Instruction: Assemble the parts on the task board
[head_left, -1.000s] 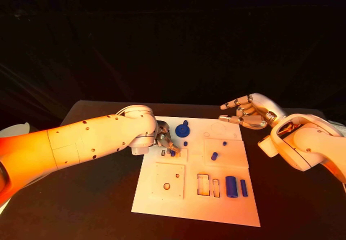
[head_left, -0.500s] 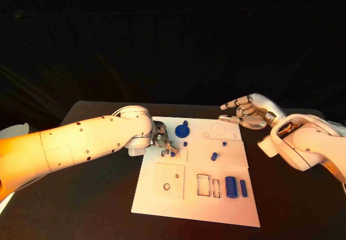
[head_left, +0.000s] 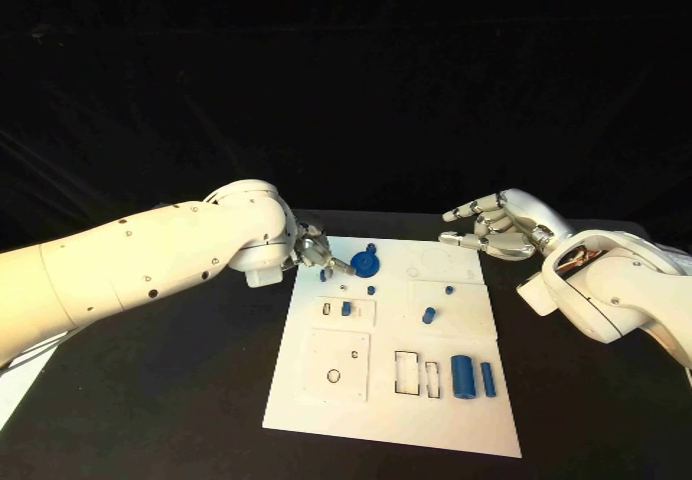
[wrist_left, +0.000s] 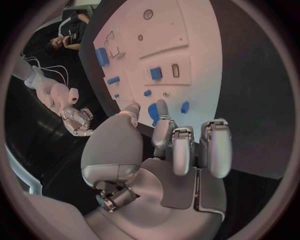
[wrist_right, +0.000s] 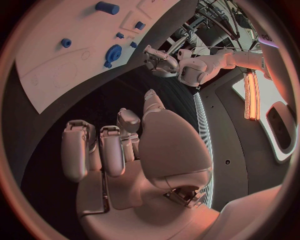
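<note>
A black desk (head_left: 188, 400) against dark surroundings carries the white task board (head_left: 389, 400). The left hand (head_left: 320, 257), with fingers drawn together, has lifted toward the board's far-left corner; the right hand (head_left: 493, 228) hovers, open, unchanged.

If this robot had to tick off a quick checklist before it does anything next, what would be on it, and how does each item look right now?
1. Left hand free to grasp: cannot tell; its fingers sit by the blue gear, and whether they hold anything is unclear.
2. Right hand free: ok, fingers loosely curled, holding nothing, beyond the board's far right corner.
3. Task board flat on the table: ok.
4. Parts within sight: ok; the blue cylinder and a slim blue bar lie near the board's right edge.
5. All parts seated: not ok; two rectangular slots look empty.
</note>
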